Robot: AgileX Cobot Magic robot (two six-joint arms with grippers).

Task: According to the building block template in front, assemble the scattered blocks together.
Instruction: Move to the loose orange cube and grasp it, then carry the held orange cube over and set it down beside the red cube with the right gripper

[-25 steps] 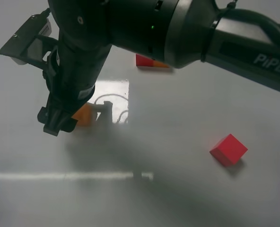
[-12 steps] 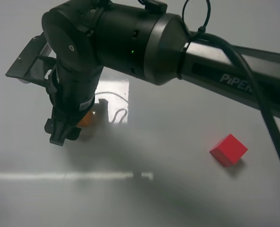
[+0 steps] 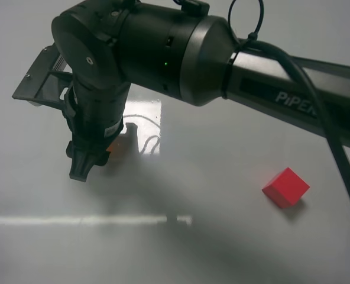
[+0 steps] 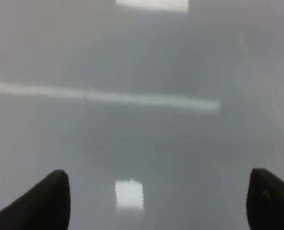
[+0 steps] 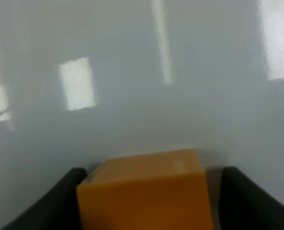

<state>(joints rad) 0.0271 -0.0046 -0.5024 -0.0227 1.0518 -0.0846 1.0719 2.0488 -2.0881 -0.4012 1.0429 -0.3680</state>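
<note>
My right gripper (image 3: 83,165) reaches across to the left side of the table and points down over the orange cube (image 3: 112,145), of which only a sliver shows beside the arm. In the right wrist view the orange cube (image 5: 144,191) sits between the two fingers of the right gripper (image 5: 149,194), which are closing on its sides. The red cube (image 3: 285,187) lies alone at the right. The red-orange template bar is hidden behind the arm. My left gripper (image 4: 156,201) is open and empty over bare table.
The grey glossy table (image 3: 222,154) shows bright light reflections (image 3: 142,124). The thick right arm (image 3: 252,77) spans the upper part of the exterior view, from the right edge to the left side.
The right gripper has lowered over the orange cube and its fingers have narrowed onto it. The arm now hides the template bar. The red cube has not moved.
</note>
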